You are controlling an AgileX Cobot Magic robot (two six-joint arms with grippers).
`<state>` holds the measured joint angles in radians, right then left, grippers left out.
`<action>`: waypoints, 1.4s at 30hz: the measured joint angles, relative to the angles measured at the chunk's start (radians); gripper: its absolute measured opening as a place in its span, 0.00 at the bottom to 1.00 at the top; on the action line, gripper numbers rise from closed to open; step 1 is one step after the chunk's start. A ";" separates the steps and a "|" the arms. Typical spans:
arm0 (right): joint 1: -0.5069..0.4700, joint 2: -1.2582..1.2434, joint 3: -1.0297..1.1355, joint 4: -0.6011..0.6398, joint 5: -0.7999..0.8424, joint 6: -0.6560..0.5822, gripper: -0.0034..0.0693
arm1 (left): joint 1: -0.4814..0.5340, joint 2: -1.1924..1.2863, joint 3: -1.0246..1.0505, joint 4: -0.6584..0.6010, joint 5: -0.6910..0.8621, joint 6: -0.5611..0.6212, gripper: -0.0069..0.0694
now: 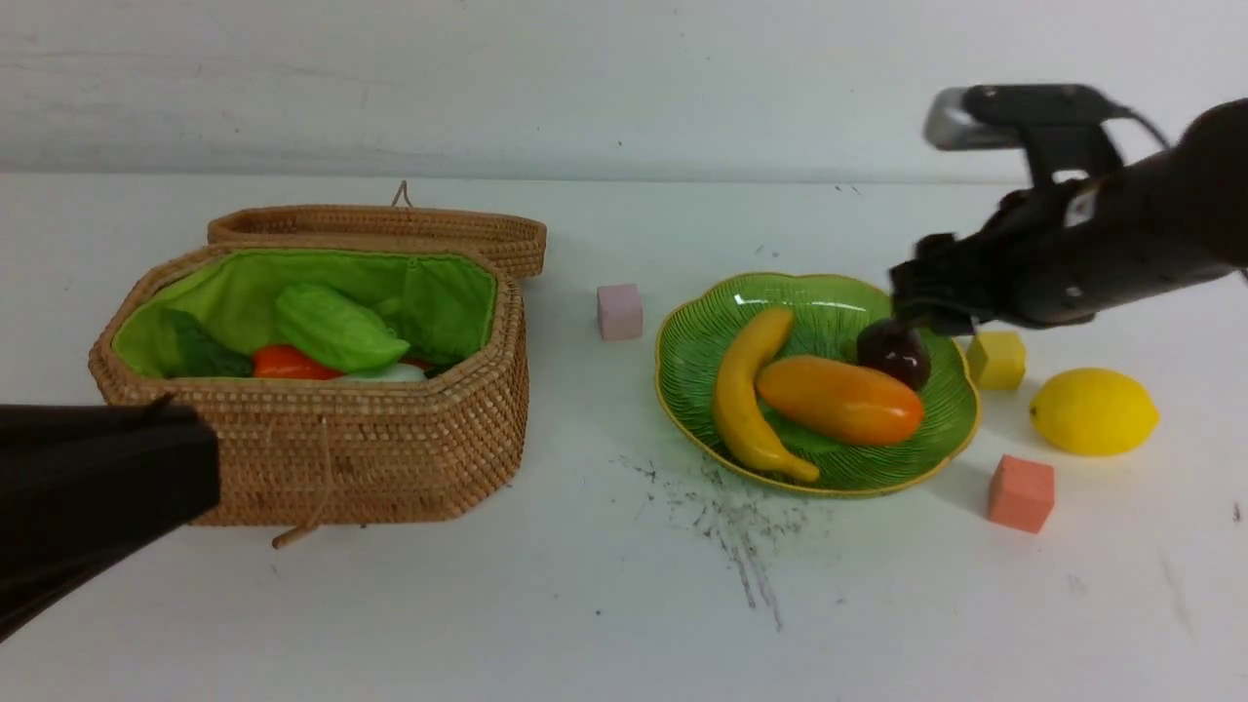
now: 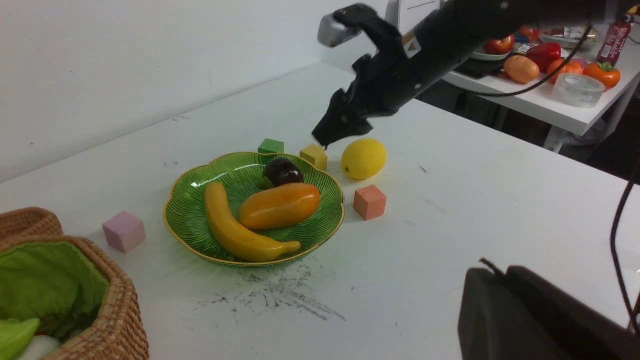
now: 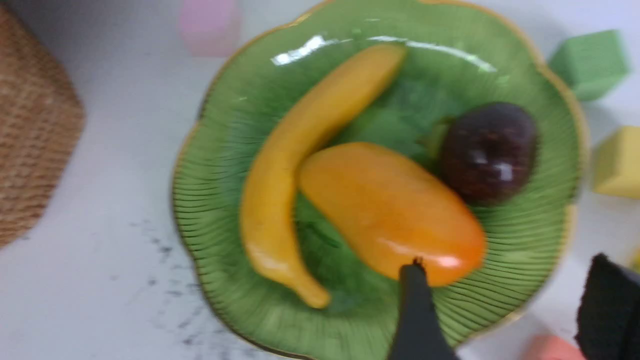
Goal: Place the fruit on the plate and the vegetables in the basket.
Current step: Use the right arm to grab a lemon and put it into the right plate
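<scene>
Banana (image 1: 751, 395), mango (image 1: 840, 399) and dark maroon ball (image 1: 894, 355) lying together in the plate (image 1: 697, 336), so fruit sorting nearly done. Lemon (image 1: 1094, 410) alone on the table, right of the plate. Right gripper (image 1: 912, 297) above the plate's far right edge, jaws apart, holding nothing, well placed for the lemon. Vegetables (image 1: 336, 330) inside the basket (image 1: 322, 458). Left gripper (image 2: 492, 280) closed, parked high.

The octagonal wicker basket (image 1: 322, 390) sits at the left, holding the ridged green gourd (image 1: 336, 329) and what seems a carrot (image 1: 290, 364). To its right, the leaf-patterned green glass plate (image 1: 702, 341) carries banana (image 1: 749, 392), mango (image 1: 840, 399) and maroon ball (image 1: 895, 354). The yellow lemon (image 1: 1093, 410) lies right of the plate.
</scene>
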<state>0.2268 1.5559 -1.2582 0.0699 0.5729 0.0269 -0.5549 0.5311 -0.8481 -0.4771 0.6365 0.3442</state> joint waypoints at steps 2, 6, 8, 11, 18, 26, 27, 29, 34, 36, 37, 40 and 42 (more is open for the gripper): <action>-0.048 -0.022 0.000 -0.055 0.047 0.029 0.47 | 0.000 0.000 0.000 0.000 0.001 0.000 0.12; -0.174 0.000 0.000 -0.114 0.156 0.031 0.33 | 0.000 0.000 0.000 0.000 0.008 0.000 0.12; -0.236 0.051 -0.015 -0.078 0.225 0.030 0.36 | 0.000 0.000 0.000 0.000 0.014 0.000 0.12; -0.290 0.117 -0.053 0.017 0.280 0.030 0.49 | 0.000 0.000 0.000 0.000 0.015 0.000 0.12; -0.318 0.244 -0.130 0.042 0.205 -0.279 0.85 | 0.000 0.000 0.000 0.000 0.020 0.000 0.12; -0.318 0.284 -0.132 -0.020 0.157 -0.884 0.97 | 0.000 0.000 0.000 0.000 0.044 0.000 0.12; -0.318 0.284 -0.132 -0.020 0.155 -0.901 0.97 | 0.000 0.000 0.000 0.000 0.044 0.000 0.12; -0.318 0.294 -0.141 -0.020 0.135 -0.974 0.97 | 0.000 0.000 0.000 0.001 0.044 0.000 0.12; -0.318 0.379 -0.223 -0.022 0.166 -1.009 0.97 | 0.000 0.000 0.000 0.003 0.044 0.000 0.12; -0.318 0.427 -0.274 -0.017 0.200 -1.012 0.97 | 0.000 0.000 0.000 0.003 0.044 0.000 0.12; -0.318 0.443 -0.292 -0.012 0.212 -1.013 0.97 | 0.000 0.000 0.000 0.003 0.044 0.000 0.12; -0.318 0.523 -0.383 0.008 0.277 -1.016 0.97 | 0.000 0.000 0.000 0.004 0.044 0.000 0.13; -0.318 0.558 -0.425 0.013 0.302 -1.017 0.97 | 0.000 0.000 0.000 0.004 0.044 0.000 0.13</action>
<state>-0.0907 2.1143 -1.6833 0.0831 0.8752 -0.9899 -0.5549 0.5311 -0.8481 -0.4732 0.6809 0.3442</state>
